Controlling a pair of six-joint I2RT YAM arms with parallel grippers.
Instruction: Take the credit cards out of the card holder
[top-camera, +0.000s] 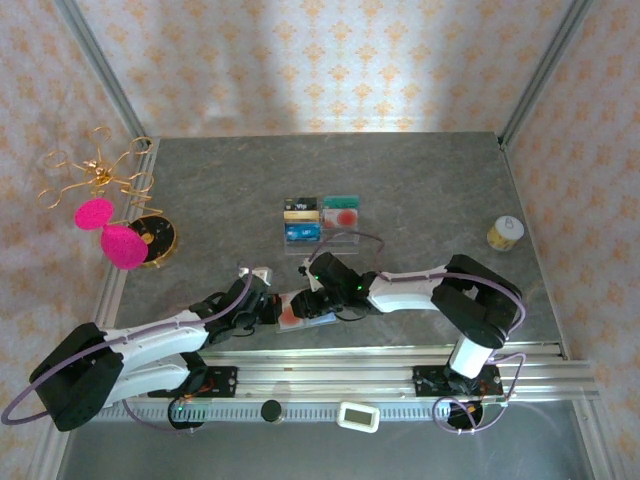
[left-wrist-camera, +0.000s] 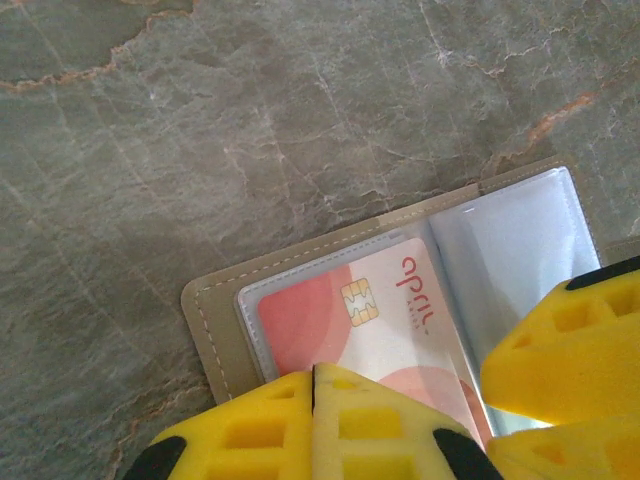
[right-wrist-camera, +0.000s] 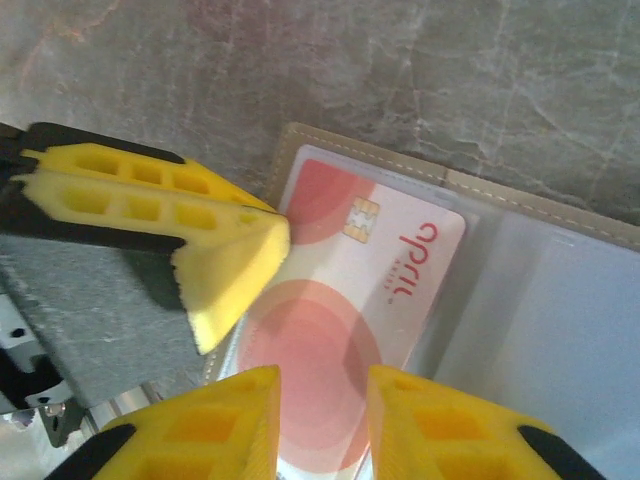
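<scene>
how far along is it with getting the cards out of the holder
Done: the card holder lies open on the table. In hand: the left gripper is shut at its edge, the right gripper open over the red-blotched card. Left: that card sits in its clear sleeve, not yet pulled out.

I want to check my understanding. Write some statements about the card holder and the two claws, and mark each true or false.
1. The card holder lies open on the table. True.
2. The card showing in it is bright blue. False: it is pale with round red blotches.
3. The left claw is shut. True.
4. The right claw is shut tight. False: its fingers stand apart over the card.
5. The card holder lies inside the clear tray. False: it lies on the table, apart from the tray.
</scene>
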